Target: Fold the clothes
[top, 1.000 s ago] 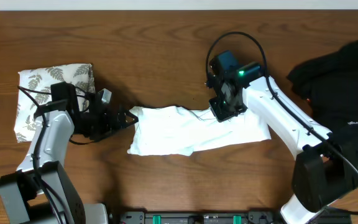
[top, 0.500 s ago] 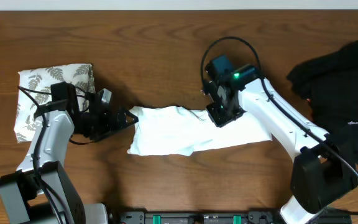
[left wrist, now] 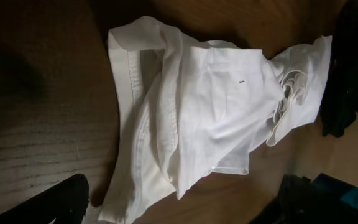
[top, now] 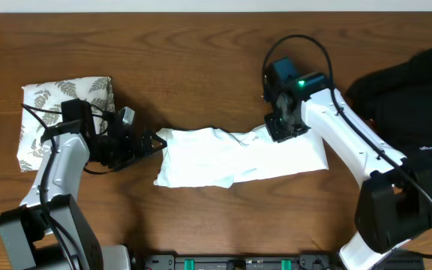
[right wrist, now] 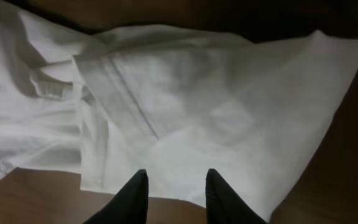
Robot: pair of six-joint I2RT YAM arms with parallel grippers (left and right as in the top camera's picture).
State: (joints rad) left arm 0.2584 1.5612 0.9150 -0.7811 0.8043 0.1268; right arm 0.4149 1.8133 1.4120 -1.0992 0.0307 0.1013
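Observation:
The white T-shirt (top: 238,159) lies crumpled in a long strip across the middle of the table, with its graphic hidden. It lies in the middle of the left wrist view (left wrist: 197,106) and fills the right wrist view (right wrist: 185,106). My left gripper (top: 154,141) is open at the shirt's left end, its fingers spread wide with no cloth between them. My right gripper (top: 280,130) is over the shirt's far right edge. Its fingers (right wrist: 174,180) are open with nothing between them, just above the cloth's hem.
A folded white fern-print cloth (top: 66,112) lies at the left, behind my left arm. A black garment with a small white logo (top: 415,112) is heaped at the right edge. Bare wood lies along the far side and the front.
My right gripper has moved to the right and slightly away along the shirt's far edge. The left arm and the shirt have hardly moved.

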